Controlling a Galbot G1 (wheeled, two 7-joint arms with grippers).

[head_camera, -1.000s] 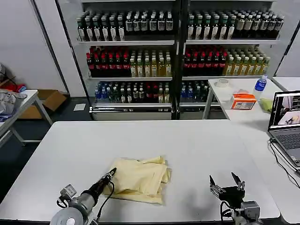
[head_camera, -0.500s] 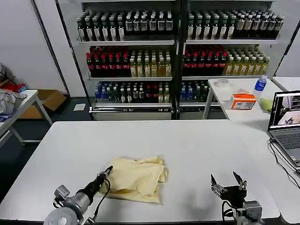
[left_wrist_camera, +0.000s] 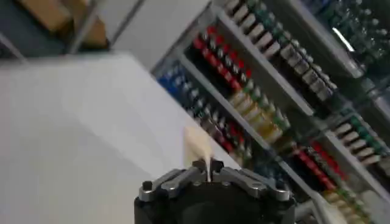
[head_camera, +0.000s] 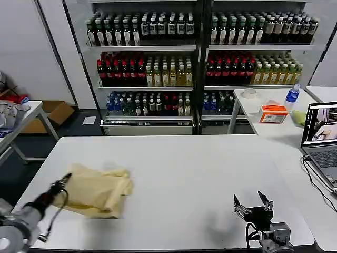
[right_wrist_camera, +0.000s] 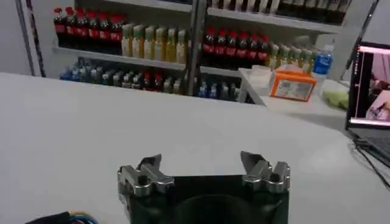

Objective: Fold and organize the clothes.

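T-shirt (head_camera: 96,190) near table's (head_camera: 189,158) left edge, pinched in left tool (head_camera: 65,179); right tool (head_camera: 252,201) wide.

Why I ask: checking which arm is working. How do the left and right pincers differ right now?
The left pincer is shut on the T-shirt at the table's left side; the right pincer is open and holds nothing. The left one sits at the shirt's edge; the right one hangs near the front right, far from the shirt. Both are low over the same white table.
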